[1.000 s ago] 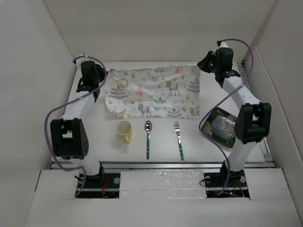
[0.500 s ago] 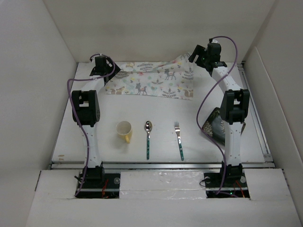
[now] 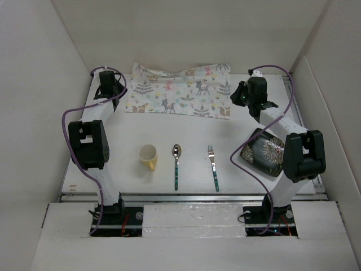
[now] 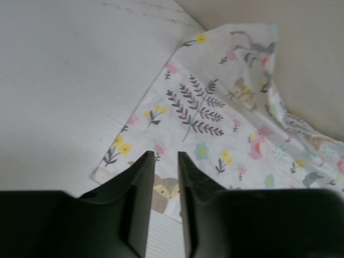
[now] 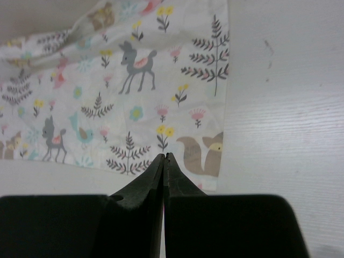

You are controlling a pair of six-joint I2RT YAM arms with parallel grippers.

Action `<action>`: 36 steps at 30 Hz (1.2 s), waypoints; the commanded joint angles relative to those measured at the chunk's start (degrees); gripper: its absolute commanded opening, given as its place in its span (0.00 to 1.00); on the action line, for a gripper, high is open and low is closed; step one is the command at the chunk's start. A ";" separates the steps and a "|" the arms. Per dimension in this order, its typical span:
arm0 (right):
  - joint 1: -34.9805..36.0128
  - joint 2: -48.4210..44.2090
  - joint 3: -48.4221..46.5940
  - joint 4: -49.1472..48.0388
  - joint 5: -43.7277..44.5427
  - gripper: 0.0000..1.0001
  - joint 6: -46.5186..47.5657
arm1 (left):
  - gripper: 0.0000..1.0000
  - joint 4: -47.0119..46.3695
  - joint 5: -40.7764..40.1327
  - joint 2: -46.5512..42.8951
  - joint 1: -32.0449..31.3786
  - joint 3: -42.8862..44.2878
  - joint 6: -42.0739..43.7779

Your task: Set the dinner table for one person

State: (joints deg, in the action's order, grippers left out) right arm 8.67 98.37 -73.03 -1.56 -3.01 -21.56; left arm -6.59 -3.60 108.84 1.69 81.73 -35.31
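Observation:
A pastel animal-and-flower mat point(image 3: 177, 93) lies spread at the back of the white dinner table point(image 3: 113, 164), its far edge riding up the back wall. My left gripper point(image 3: 115, 95) hovers at the mat's near left corner point(image 4: 140, 161). Its jaws point(image 4: 165, 155) stand a narrow gap apart with nothing between them. Over the mat's near right corner point(image 5: 207, 161) is my right gripper point(image 3: 237, 97), and its jaws point(image 5: 165, 156) are pressed together on nothing. A yellow cup point(image 3: 148, 156), a spoon point(image 3: 176, 165) and a fork point(image 3: 213, 167) lie in a row nearer the front.
A dark patterned plate point(image 3: 264, 151) lies at the right, partly under the right arm. White panels wall the table on three sides. A metal rail point(image 3: 192, 196) runs along the near edge.
The mat went from mid-table to the back edge and now lies released. Both grippers opened, drew back off it, and closed down again, the right one fully.

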 commanded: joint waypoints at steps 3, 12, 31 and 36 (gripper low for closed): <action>0.83 0.51 6.23 -2.83 1.52 0.37 0.73 | 0.38 7.98 -2.56 2.08 0.59 -0.35 4.19; 1.88 5.43 4.74 2.95 2.04 0.51 0.91 | 0.56 9.31 -0.10 7.88 0.59 1.41 4.81; 2.41 18.08 -11.95 18.42 6.35 0.44 2.22 | 0.04 11.77 1.40 13.07 0.59 5.80 7.71; 2.41 21.07 -16.96 25.46 4.06 0.44 4.86 | 0.00 11.78 1.40 13.16 0.59 5.54 8.15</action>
State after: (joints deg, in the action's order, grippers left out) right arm 10.50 118.30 -86.54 17.91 2.37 -19.14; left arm 3.88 -2.87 121.89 2.35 85.67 -28.32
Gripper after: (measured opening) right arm 0.436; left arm 0.007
